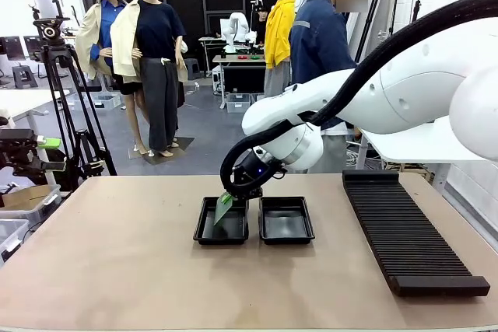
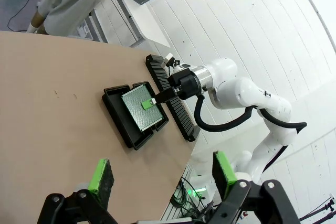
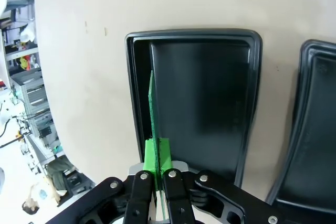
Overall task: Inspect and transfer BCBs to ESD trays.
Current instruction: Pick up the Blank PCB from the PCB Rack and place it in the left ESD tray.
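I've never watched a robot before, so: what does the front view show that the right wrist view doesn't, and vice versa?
The front view adds the long ribbed rack on the table, a person at the far side, and the white right arm reaching in. The right wrist view adds a close, edge-on look at the green BCB clamped in the shut right gripper. Both share the ESD tray beneath that BCB and the second tray beside it.

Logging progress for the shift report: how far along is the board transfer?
Done: no board lies flat in either glossy black plastic tray. In hand: the right gripper, fingers shut, holds a thin green circuit board tilted into the left tray. Left: laying it flat, releasing; the right tray is bare.
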`<state>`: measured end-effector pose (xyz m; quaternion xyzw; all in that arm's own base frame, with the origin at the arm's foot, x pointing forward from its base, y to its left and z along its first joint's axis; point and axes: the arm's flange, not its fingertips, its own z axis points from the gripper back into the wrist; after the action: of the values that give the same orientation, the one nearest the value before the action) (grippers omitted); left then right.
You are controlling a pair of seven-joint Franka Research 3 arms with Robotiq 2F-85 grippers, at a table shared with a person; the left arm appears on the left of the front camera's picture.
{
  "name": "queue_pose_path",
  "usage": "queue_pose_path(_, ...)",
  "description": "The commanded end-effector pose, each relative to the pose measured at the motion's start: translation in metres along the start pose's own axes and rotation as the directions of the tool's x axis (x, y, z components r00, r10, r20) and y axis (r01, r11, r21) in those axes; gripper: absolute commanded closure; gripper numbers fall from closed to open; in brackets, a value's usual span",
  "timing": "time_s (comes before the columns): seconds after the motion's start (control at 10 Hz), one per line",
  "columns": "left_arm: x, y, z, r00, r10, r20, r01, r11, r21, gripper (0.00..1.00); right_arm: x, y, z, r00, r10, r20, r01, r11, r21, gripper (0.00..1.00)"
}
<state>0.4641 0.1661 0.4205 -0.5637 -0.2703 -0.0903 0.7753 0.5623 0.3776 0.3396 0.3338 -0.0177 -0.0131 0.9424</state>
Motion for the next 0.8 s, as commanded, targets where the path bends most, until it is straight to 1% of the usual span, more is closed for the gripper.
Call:
queue_pose_path(0.0, 0.001, -0.002, 0.002, 1.0, 0.01, 0.004, -0.01, 1.0, 0.003, 0.0, 0.005, -0.001, -0.01, 1.0, 0.009, 0.021, -0.01, 1.0, 0.023, 1.0)
queue_pose_path(0.5, 0.001, -0.002, 0.002, 1.0, 0.01, 0.004, -0.01, 1.0, 0.003, 0.0, 0.011, -0.005, -0.025, 1.0, -0.006, 0.023, 0.006, 1.0, 0.006, 1.0)
queue_pose_path(0.7, 0.001, -0.002, 0.002, 1.0, 0.01, 0.004, -0.01, 1.0, 0.003, 0.0, 0.007, -0.01, -0.022, 1.0, -0.018, 0.001, 0.018, 1.0, 0.003, 1.0)
